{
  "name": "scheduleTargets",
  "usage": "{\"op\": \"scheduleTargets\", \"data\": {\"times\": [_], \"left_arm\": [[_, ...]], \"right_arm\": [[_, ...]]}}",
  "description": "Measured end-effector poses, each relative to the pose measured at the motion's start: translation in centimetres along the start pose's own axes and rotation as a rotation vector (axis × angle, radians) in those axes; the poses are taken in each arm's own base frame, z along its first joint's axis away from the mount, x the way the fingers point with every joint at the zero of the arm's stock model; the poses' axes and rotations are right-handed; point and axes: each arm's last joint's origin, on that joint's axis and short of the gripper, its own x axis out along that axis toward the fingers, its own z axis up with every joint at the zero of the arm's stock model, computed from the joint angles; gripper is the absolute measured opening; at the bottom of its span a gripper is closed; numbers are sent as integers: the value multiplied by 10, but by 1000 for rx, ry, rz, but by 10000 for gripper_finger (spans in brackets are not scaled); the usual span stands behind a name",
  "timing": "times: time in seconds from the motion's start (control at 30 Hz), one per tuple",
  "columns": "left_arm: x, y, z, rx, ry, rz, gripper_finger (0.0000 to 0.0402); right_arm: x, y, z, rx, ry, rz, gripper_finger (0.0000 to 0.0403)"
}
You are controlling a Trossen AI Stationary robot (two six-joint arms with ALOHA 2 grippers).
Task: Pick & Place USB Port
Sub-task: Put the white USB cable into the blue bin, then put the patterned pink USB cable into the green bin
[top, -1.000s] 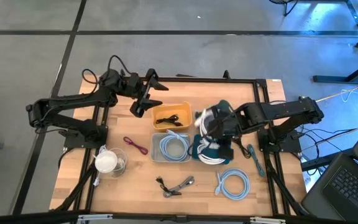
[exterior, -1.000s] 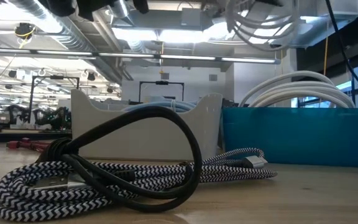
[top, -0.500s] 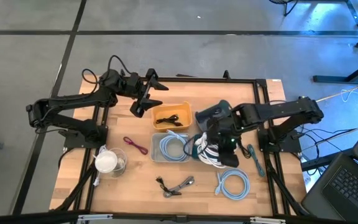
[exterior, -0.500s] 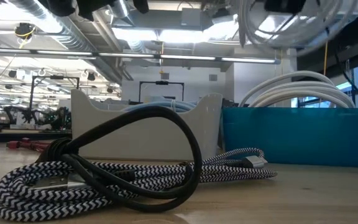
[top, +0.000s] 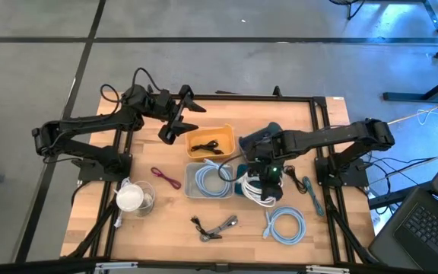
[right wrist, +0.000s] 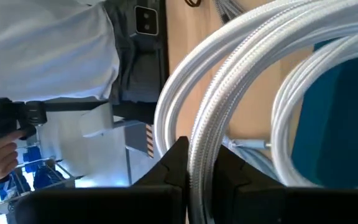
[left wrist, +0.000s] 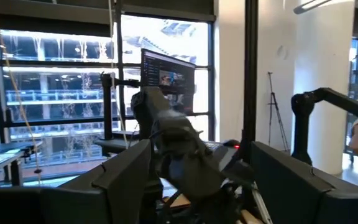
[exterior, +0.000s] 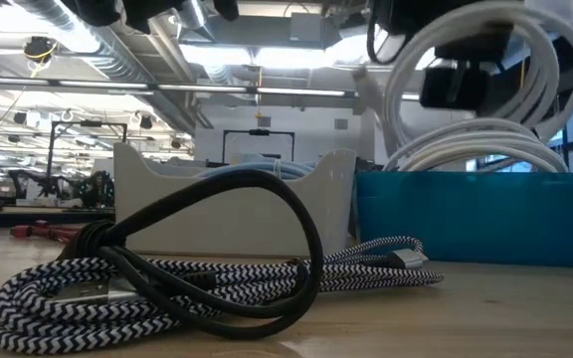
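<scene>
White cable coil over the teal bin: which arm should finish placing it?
Right. The right gripper is already shut on the white cable coil, directly above the teal bin. The left gripper hangs empty and open across the table, beyond the yellow bin.

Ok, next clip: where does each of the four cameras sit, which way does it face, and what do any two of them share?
High view: above the table, looking straight down; both arms show, left gripper over the table's back edge, right gripper over the blue bin.
Low view: at tabletop height, facing the room; the right arm's end and a bit of the left arm show.
Left wrist view: faces the room; its own fingers frame the picture.
Right wrist view: looks past shut fingers at the white cable.
Shared: white cable, in low and right wrist views.
</scene>
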Motion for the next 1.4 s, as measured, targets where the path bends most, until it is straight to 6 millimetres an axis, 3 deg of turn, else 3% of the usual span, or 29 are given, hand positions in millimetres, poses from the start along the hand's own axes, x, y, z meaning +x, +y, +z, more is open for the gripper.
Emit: {"op": "scheduleTargets", "data": {"times": [0.4,0.6,0.87,1.03,1.2,1.4], "left_arm": [[0,-1,0,-22,4,-23,265],[0,-1,0,-21,3,-24,265],[0,-1,3,0,-20,-31,265],[0,-1,3,-4,-19,-31,265],[0,-2,3,-18,-17,-37,265],[-4,-12,9,-111,32,-229,265]], "right_arm": [[12,-59,-13,39,-57,-9,34],[10,-69,-14,96,-82,-52,35],[2,-48,0,146,-116,-13,158],[-5,-30,5,113,-135,-97,192],[-26,-9,2,123,-166,-375,196],[-54,29,-20,176,-138,-782,197]]}}
